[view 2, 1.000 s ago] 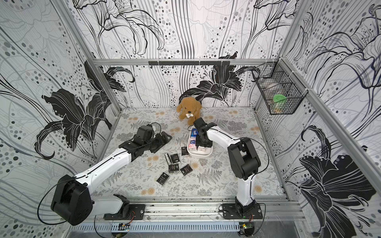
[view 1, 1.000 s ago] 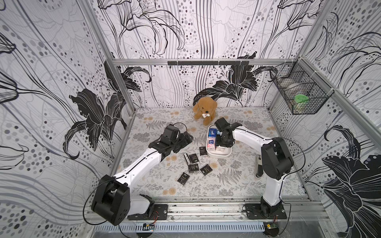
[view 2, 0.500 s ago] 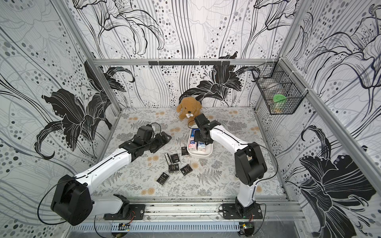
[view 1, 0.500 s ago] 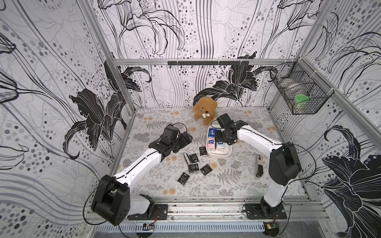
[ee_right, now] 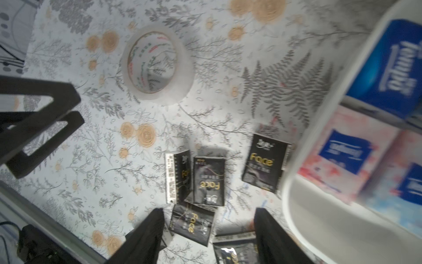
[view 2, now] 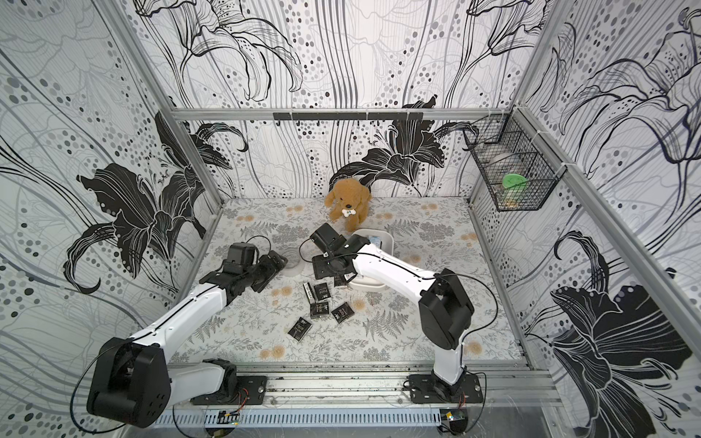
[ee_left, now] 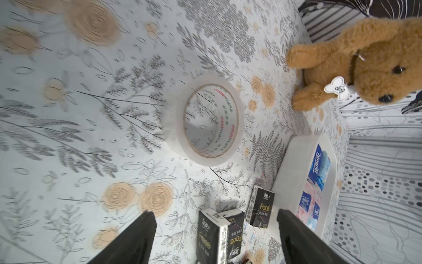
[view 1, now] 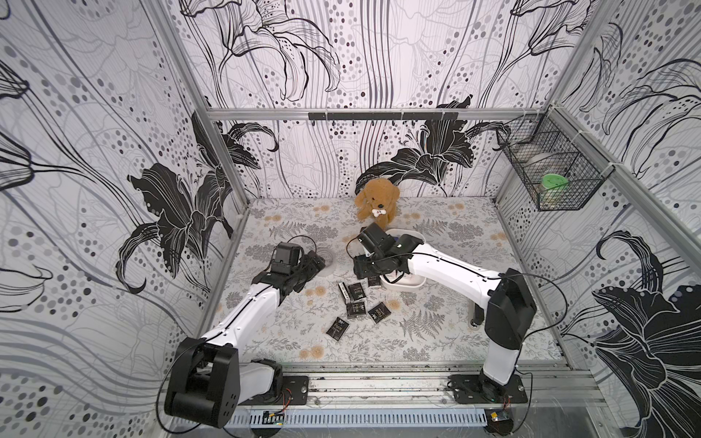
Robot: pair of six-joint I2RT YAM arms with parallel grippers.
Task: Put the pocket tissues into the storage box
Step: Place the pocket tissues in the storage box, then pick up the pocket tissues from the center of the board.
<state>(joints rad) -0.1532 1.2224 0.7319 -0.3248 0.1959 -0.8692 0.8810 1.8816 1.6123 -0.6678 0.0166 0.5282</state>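
Flat, soft black pocket tissues [view 1: 356, 291] lie just beside the smooth white storage box [view 1: 409, 287]; blue and pink packets [ee_left: 318, 166] sit inside it. The right end effector [ee_right: 209, 212], open and empty, has moved off the box to above the black ones. The left end effector [ee_left: 215, 213] is open and empty too.

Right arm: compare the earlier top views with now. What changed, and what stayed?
The right pincer swung out from over the storage box and now hangs open above the loose black packets beside it. The left pincer moved too; those packets and the plush dog stayed put.
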